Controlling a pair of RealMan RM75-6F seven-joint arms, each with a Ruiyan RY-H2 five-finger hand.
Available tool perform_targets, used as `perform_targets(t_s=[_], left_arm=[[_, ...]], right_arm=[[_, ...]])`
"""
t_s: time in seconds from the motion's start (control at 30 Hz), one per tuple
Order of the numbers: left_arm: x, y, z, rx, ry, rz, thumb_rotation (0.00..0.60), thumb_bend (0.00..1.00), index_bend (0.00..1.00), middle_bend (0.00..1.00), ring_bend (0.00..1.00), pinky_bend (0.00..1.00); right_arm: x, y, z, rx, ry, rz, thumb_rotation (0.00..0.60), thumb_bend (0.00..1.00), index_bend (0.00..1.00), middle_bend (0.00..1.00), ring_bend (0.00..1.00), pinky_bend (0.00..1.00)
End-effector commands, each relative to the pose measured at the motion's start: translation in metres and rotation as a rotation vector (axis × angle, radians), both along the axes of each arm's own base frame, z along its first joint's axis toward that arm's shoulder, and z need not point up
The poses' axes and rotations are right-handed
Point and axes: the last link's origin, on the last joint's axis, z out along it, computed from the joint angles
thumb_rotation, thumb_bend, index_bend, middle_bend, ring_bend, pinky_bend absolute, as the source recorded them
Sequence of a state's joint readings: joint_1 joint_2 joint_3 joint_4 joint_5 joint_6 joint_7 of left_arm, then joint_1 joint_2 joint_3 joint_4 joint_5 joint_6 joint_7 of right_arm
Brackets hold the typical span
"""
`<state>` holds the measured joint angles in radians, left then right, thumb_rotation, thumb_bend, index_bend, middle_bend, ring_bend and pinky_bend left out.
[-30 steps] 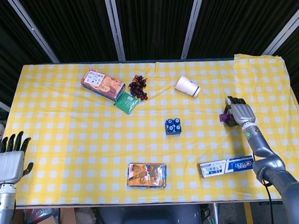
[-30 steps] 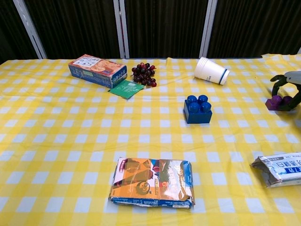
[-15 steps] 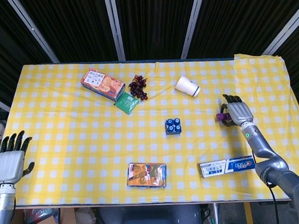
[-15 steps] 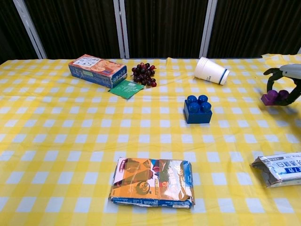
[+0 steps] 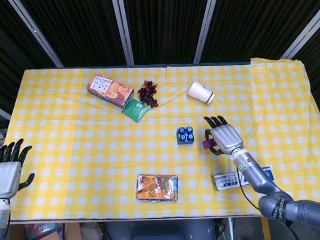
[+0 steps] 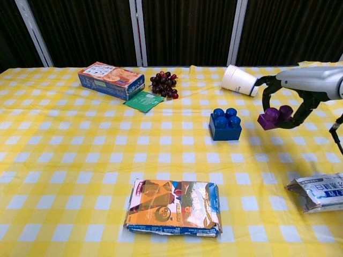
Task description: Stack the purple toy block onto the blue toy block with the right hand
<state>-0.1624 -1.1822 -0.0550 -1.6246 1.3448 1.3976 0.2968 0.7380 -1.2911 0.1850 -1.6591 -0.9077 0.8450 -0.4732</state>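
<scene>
The blue toy block (image 5: 185, 135) (image 6: 225, 124) stands on the yellow checked cloth near the table's middle. My right hand (image 5: 223, 135) (image 6: 289, 99) holds the purple toy block (image 5: 207, 144) (image 6: 274, 118) from above, lifted off the cloth, just to the right of the blue block and apart from it. In the chest view the purple block hangs at about the blue block's height. My left hand (image 5: 8, 172) is at the table's near left edge, fingers spread, holding nothing; the chest view does not show it.
A white paper cup (image 5: 201, 92) (image 6: 241, 80) lies on its side behind the blocks. A toothpaste box (image 5: 241, 178) (image 6: 320, 191) lies front right, a snack bag (image 5: 157, 187) (image 6: 174, 208) front centre. A biscuit box (image 5: 110, 90), green packet (image 5: 135, 110) and grapes (image 5: 147, 93) sit at the back.
My right hand has carried the purple block left from the table's right side to just beside the blue block, raised off the cloth. The left hand barely moved.
</scene>
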Motion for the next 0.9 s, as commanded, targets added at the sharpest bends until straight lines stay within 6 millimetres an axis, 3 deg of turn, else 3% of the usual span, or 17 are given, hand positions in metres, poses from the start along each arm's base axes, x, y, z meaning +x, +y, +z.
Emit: perform_targets(t_s=[0.03, 0.23, 0.9], left_arm=[[-0.002, -0.001, 0.003, -0.001, -0.006, 0.000, 0.600, 0.31, 0.16, 0.00, 0.00, 0.06], [-0.001, -0.002, 0.000, -0.018, -0.004, -0.001, 0.600, 0.30, 0.16, 0.00, 0.00, 0.06], [-0.008, 0.002, 0.002, -0.003, 0.010, 0.023, 0.600, 0.30, 0.16, 0.00, 0.00, 0.06]], right_arm=[[0.043, -0.002, 0.004, -0.045, 0.001, -0.008, 0.600, 0.50, 0.54, 0.00, 0.00, 0.00], [0.058, -0.009, -0.007, -0.041, -0.006, -0.036, 0.600, 0.50, 0.54, 0.00, 0.00, 0.00], [0.062, -0.032, -0.049, 0.011, 0.004, -0.069, 0.600, 0.50, 0.54, 0.00, 0.00, 0.00]])
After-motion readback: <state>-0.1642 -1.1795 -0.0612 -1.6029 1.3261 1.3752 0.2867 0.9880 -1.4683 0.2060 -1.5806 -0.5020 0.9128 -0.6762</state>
